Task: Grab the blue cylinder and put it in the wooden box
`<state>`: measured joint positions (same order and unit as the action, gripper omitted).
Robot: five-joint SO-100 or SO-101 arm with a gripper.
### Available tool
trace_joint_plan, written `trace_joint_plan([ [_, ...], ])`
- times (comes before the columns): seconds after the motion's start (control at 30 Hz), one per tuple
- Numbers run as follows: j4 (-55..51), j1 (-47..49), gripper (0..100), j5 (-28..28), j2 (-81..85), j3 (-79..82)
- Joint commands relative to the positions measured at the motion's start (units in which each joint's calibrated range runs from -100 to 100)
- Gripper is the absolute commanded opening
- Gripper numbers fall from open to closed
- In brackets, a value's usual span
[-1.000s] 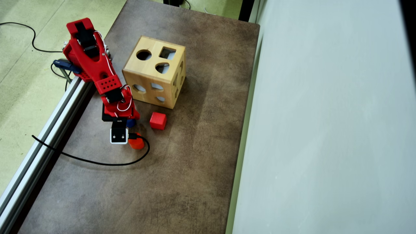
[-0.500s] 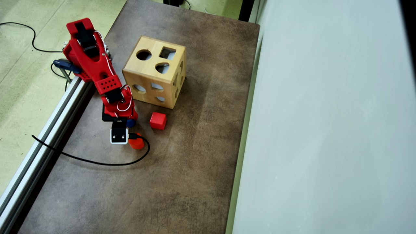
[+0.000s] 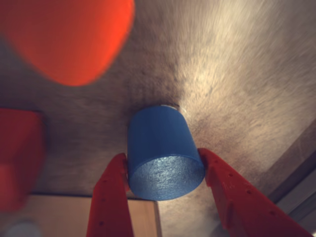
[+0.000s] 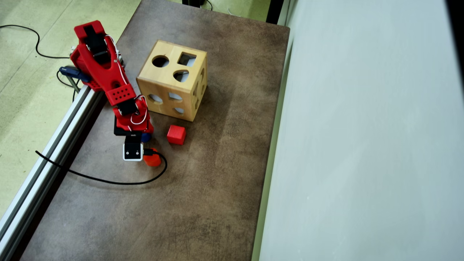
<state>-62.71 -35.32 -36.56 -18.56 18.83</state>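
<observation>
Pinching the blue cylinder (image 3: 165, 155) between its red fingers, the gripper (image 3: 165, 170) seems seated, though the blurred wrist view may hide a gap. Squeeze squarely, lift straight, then carry toward the wooden box (image 4: 173, 80) near the bench's far-left corner. No readable writing shows.

Matt, finely grained blue cylinder (image 3: 164, 155), red plastic claw (image 3: 165, 170), light-wood wooden box (image 4: 173, 80), mottled rough brown table (image 4: 203, 181)
</observation>
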Motion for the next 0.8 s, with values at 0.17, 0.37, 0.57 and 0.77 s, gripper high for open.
trace_joint_plan([
  [0.17,-10.43,0.63,2,0.29,20.72,0.05],
  [0.37,-17.34,0.63,2,0.29,34.74,-0.49],
  [0.57,-18.71,0.77,2,2.74,46.54,0.05],
  [0.77,-18.71,5.75,2,7.37,53.93,0.23],
])
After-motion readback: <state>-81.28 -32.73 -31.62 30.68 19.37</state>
